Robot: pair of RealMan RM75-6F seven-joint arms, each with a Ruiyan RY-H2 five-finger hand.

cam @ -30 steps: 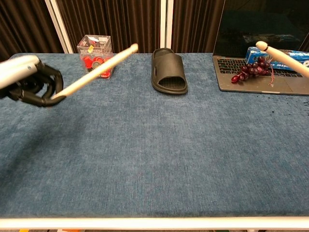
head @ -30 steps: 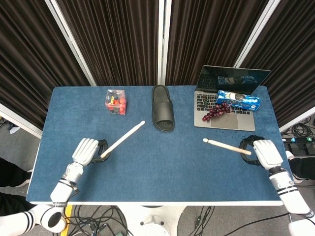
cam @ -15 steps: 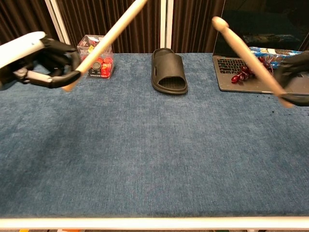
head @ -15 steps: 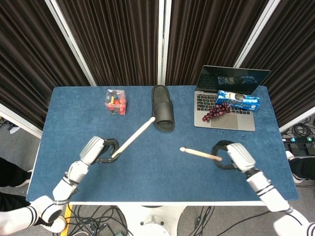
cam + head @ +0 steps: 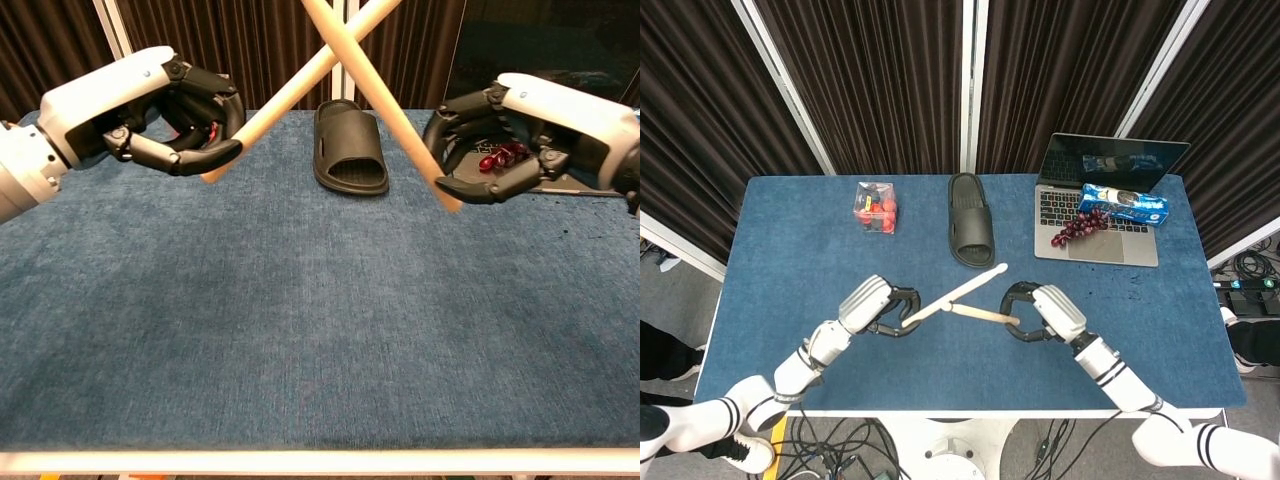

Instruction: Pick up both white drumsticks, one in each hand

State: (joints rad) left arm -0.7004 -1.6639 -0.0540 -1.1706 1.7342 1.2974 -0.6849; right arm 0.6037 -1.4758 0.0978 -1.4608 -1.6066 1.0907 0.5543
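My left hand [image 5: 875,305] [image 5: 150,110] grips one white drumstick [image 5: 962,289] [image 5: 285,95] by its butt end; the stick slants up and to the right, above the blue table [image 5: 790,250]. With its fingers curled round the other drumstick [image 5: 985,315] [image 5: 400,120], my right hand [image 5: 1048,312] [image 5: 525,120] holds it pointing leftward. Both hands are near the table's middle front. In the chest view the two sticks cross in front of the black slipper [image 5: 348,145]. In the head view their shafts overlap between the hands.
A black slipper [image 5: 971,220] lies at the middle back. A clear box of red items [image 5: 876,207] stands back left. An open laptop [image 5: 1100,205] at back right carries purple grapes [image 5: 1080,225] and a blue cookie packet [image 5: 1124,203].
Both hands have moved inward from the table's sides toward its middle, carrying their sticks. The sticks, far apart a second ago, now cross.
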